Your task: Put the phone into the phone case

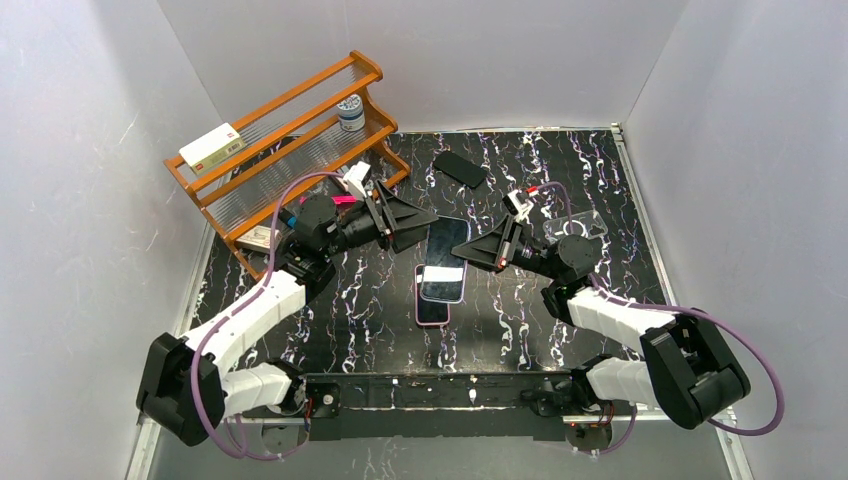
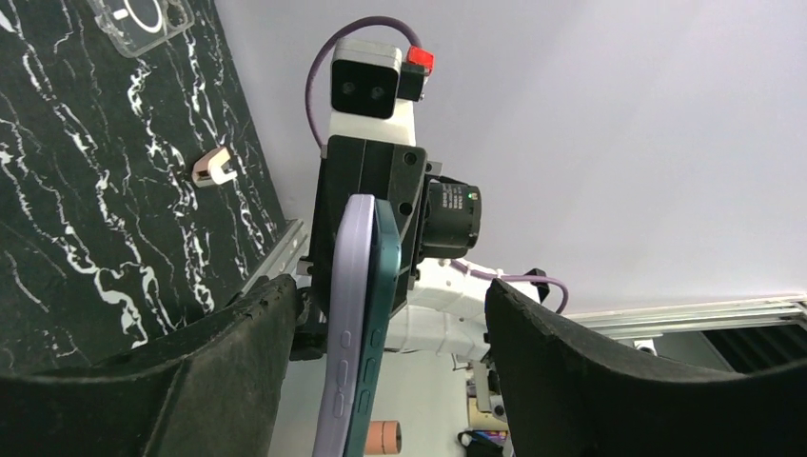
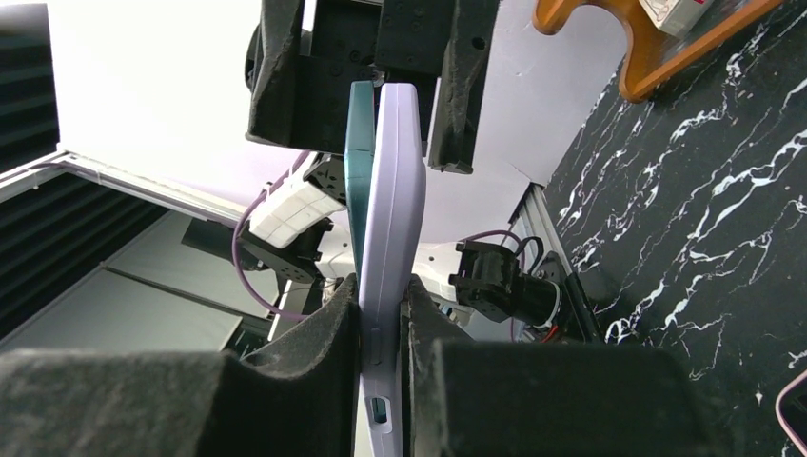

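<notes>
The right pincer (image 3: 383, 290) is closed on the right long side of the lavender phone case (image 3: 400, 190), with the teal phone (image 3: 360, 143) lying flush against it, both held in the air above the desk (image 1: 360, 300); the left pincer (image 2: 390, 295) stands spread around their far end. Both look stiff, light and smooth-sided, so pressing on the flat faces near the corners seems safer than squeezing the slippery edges. Directly below lies a pink-cased phone (image 1: 431, 310), with a clear case (image 1: 580, 225), a black case (image 1: 460, 168) and a wooden rack (image 1: 290, 130) farther out.

Rack (image 1: 290, 108) with box (image 1: 211, 146), perhaps jar (image 1: 350, 112)
</notes>
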Robot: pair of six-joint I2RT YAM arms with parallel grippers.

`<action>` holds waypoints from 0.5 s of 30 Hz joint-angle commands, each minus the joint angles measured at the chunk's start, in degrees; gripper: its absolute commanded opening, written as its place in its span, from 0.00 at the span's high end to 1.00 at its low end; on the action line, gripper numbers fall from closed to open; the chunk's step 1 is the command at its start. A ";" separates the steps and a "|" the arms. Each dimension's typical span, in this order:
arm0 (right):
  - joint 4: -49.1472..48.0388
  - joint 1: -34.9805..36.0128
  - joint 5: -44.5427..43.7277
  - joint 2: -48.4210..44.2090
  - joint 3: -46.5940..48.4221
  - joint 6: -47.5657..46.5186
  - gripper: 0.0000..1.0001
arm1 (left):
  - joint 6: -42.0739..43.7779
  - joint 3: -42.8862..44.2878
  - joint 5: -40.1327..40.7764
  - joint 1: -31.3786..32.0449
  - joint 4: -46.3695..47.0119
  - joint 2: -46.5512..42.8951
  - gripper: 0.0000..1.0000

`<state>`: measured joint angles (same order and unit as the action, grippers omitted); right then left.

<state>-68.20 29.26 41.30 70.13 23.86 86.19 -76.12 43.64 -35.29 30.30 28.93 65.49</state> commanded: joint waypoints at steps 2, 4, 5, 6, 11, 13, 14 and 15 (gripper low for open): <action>-9.44 -0.17 -0.08 -0.35 3.41 1.78 0.86 | -4.54 0.30 -0.73 0.02 6.95 1.20 0.31; -11.25 -0.21 0.12 0.35 3.41 2.78 0.86 | -4.61 0.55 -1.39 0.02 7.24 1.87 0.32; -12.81 -0.17 0.15 0.89 3.45 3.43 0.86 | -4.65 0.57 -1.79 0.02 7.28 2.24 0.32; -13.95 -0.16 0.26 1.34 3.40 4.12 0.86 | -4.72 0.43 -2.10 0.06 7.47 2.45 0.32; -19.14 -0.16 -0.89 3.28 2.60 6.62 0.86 | -5.29 -0.76 -2.40 0.49 8.61 2.53 0.37; -19.77 -0.19 -0.40 4.11 2.83 6.72 0.86 | -5.80 -1.20 -2.61 0.62 9.20 2.49 0.44; -19.77 -0.17 -0.12 4.47 2.86 6.71 0.85 | -6.13 -1.39 -2.74 0.63 9.63 2.45 0.50; -19.82 -0.21 0.07 4.82 2.80 6.72 0.85 | -6.48 -1.58 -2.68 0.63 10.15 2.45 0.59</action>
<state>-79.22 29.26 41.95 74.32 24.01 90.87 -81.58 43.38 -36.42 30.59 35.59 68.51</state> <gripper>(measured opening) 0.227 0.522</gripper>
